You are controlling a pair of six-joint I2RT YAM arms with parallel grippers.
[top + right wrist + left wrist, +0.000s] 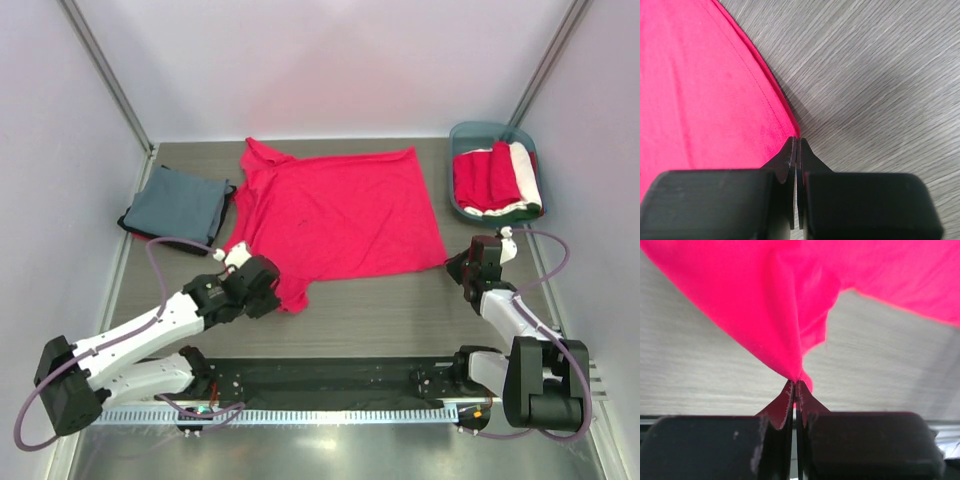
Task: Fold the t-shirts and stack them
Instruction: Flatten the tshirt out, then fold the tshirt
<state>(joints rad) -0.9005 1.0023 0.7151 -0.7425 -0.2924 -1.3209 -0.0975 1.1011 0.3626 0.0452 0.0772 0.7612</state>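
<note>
So, nearest the bases: both pincers are pressed together, no gap showing in either wrist view. The left gripper (272, 290) (795, 386) is pinching a bunched bit of the crimson t-shirt (340, 215) (775, 305), and the cloth hangs up off the table (400, 310) in a little tent from its tips. The right gripper (462, 268) (796, 143) is clamped on the near right hem corner of the same shirt (705, 90). The stitched edge runs straight into the closed tips, and the cloth there lies flat on the wood. That's two grippers on one shirt, the left at its near left corner and the right at its near right corner. The shirt itself is spread across the middle of the table, collar end toward the left, mostly smooth. Further back on the left there's one blue-grey t-shirt (178, 205), folded into a square, with a dark layer peeking out underneath that I can't identify. It sits just beside the crimson one's sleeve. At the far right corner is one teal tub (480, 128) holding folded cloth: a red shirt (480, 178) and a white shirt (525, 175) side by side. Can't tell whether more are packed in there.
</note>
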